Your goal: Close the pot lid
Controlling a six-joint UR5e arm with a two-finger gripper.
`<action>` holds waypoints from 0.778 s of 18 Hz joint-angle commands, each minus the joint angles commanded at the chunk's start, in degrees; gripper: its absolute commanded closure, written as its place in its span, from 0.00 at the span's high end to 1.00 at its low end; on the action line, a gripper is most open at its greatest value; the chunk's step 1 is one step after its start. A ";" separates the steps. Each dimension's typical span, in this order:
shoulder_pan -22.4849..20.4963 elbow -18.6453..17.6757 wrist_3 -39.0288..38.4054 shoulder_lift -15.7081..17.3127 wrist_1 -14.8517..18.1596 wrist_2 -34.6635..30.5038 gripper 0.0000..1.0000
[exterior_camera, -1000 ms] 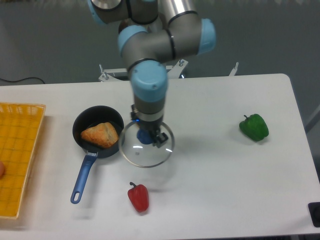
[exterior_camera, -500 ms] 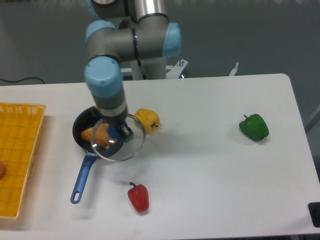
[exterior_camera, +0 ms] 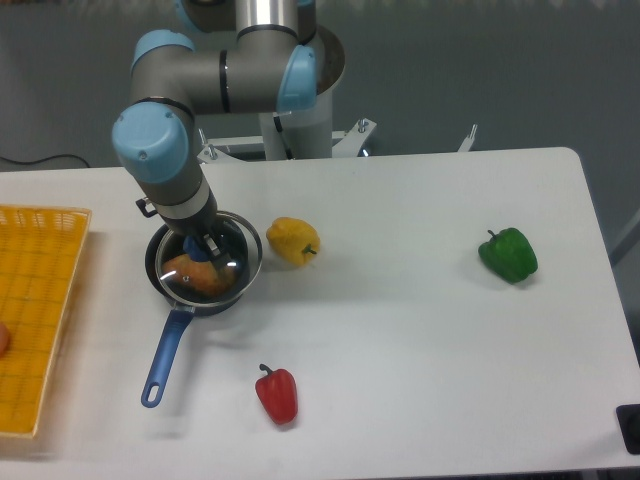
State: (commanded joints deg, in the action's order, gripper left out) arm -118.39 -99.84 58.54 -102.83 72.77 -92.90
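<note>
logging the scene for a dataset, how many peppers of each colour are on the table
yellow pepper: 1
green pepper: 1
red pepper: 1
total: 3

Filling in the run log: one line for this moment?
phase: placing | gripper: shut on lid knob | lid: over pot, seating unclear | pastry: inside pot
</note>
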 joint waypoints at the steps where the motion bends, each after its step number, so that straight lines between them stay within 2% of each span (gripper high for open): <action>1: 0.35 -0.09 0.00 0.00 0.00 -0.17 0.58; 14: 2.29 -1.32 -1.49 -0.53 -0.97 -0.44 0.58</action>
State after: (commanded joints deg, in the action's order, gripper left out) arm -116.10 -101.16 57.04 -103.36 71.81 -93.34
